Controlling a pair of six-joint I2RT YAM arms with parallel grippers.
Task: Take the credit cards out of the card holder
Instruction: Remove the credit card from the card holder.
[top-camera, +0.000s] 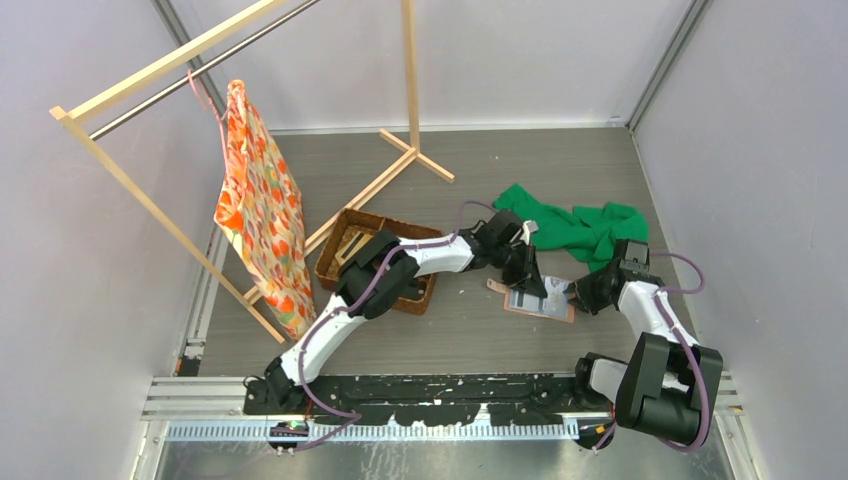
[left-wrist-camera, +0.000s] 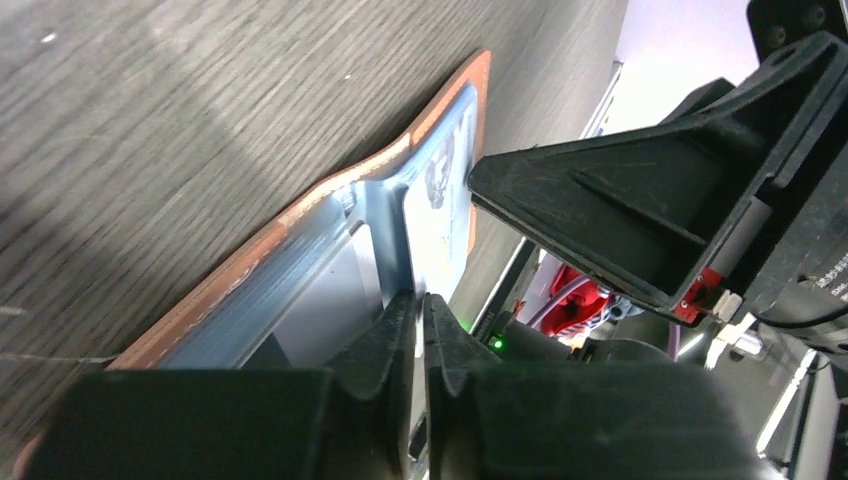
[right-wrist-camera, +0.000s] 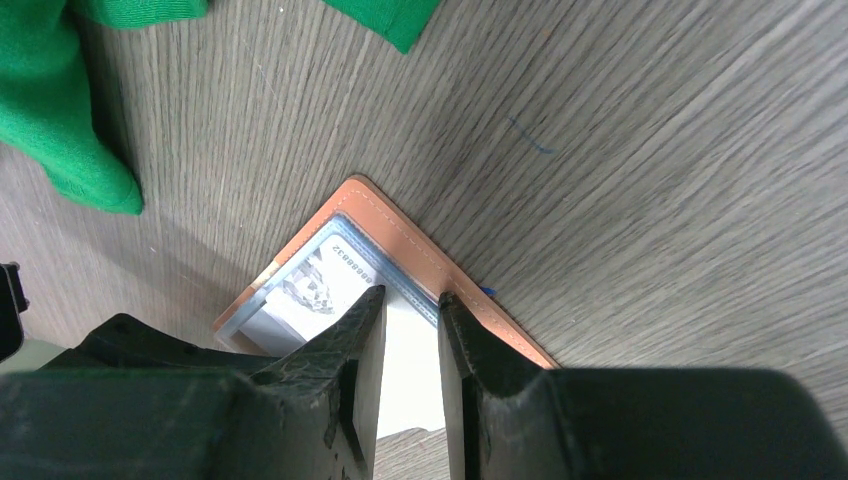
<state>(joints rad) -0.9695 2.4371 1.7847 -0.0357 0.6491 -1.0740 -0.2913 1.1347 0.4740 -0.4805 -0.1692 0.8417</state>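
Note:
The salmon-pink card holder (top-camera: 528, 306) lies open and flat on the table, its grey inner panels facing up. It also shows in the left wrist view (left-wrist-camera: 330, 192) and the right wrist view (right-wrist-camera: 400, 225). A white card with a printed portrait (left-wrist-camera: 441, 190) sticks out of one panel. My left gripper (top-camera: 535, 283) is over the holder's left half, and its jaws (left-wrist-camera: 422, 297) are shut on that card's edge. My right gripper (top-camera: 578, 293) is at the holder's right edge. Its jaws (right-wrist-camera: 408, 293) stand narrowly open, with the tips down on the card (right-wrist-camera: 322, 277) and the panel.
A green cloth (top-camera: 575, 225) lies just behind the holder, and shows in the right wrist view (right-wrist-camera: 60, 110). A brown woven basket (top-camera: 352, 238) stands to the left under the left arm. A wooden rack (top-camera: 410, 70) with an orange patterned cloth (top-camera: 260, 215) stands at the back left.

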